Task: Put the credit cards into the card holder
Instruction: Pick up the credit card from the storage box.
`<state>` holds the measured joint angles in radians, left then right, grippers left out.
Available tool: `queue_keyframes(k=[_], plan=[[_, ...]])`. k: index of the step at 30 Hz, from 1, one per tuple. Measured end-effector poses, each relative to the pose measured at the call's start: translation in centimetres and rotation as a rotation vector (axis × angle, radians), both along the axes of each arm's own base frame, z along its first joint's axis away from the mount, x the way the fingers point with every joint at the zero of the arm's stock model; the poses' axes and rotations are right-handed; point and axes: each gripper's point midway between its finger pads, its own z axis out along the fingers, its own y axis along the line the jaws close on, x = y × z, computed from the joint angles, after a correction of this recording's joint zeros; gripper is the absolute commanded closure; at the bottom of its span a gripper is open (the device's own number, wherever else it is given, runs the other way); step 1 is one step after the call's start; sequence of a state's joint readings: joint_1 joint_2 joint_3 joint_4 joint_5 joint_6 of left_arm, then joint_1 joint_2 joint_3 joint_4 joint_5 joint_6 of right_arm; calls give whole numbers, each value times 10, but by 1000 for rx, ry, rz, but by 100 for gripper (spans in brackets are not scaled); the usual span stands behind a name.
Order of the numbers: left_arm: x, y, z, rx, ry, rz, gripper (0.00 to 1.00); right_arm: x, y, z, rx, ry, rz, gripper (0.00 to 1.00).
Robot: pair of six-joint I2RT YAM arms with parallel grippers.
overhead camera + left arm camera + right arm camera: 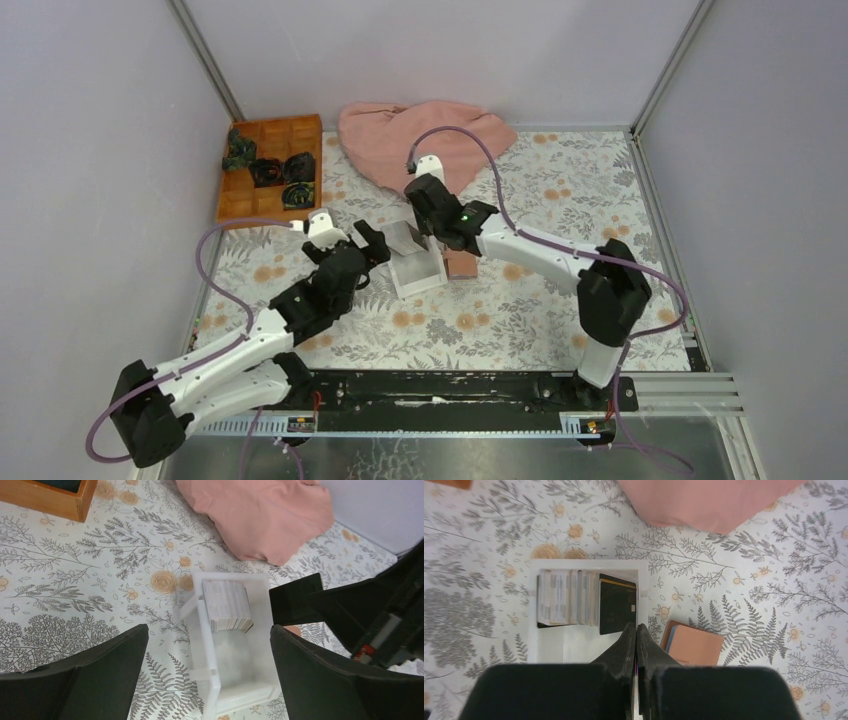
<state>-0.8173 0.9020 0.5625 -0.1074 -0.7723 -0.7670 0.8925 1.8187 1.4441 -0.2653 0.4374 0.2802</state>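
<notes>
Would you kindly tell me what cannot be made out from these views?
- Right wrist: whether the shut right gripper pinches a card; its own fingers hide the gap.
- Right wrist: the card holder's near edge, behind the gripper's body.
- Left wrist: how many credit cards stand in the white tray; edges too fine.
- Top view: the dark items in the orange box, too small to identify.

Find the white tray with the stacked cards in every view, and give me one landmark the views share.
Top external: the white tray sits mid-table, nearer the arms than the pink cloth.
Left wrist: centre of the picture, running down towards the bottom edge.
Right wrist: left of centre, with the card stack in its upper part.
Shared landmark: the pink cloth, lying above the tray in all three pictures.
</notes>
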Motion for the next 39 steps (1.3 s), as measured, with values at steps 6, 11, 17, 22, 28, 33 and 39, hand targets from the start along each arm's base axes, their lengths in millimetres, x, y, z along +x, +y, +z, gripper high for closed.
queue_keyframes(k=[6, 11, 17, 22, 28, 33, 39], plan=[[-2, -4, 22, -43, -40, -36, 0, -19, -20, 47, 91, -81, 24, 100], [-5, -29, 54, -176, -21, -107, 0, -48, -49, 73, 161, -176, 79, 100], [-12, -73, 90, -407, 55, -222, 0, -94, -61, 67, 154, -281, 219, 100], [-25, -108, 93, -538, 188, -327, 0, -130, -57, 78, 131, -433, 333, 100], [-52, -136, 83, -682, 364, -438, 0, -151, -59, 105, 94, -643, 353, 100], [-66, -140, 69, -793, 466, -461, 0, -169, -49, 113, 20, -759, 382, 100], [-69, -141, 68, -880, 530, -471, 2, -178, -39, 109, -84, -837, 409, 100]])
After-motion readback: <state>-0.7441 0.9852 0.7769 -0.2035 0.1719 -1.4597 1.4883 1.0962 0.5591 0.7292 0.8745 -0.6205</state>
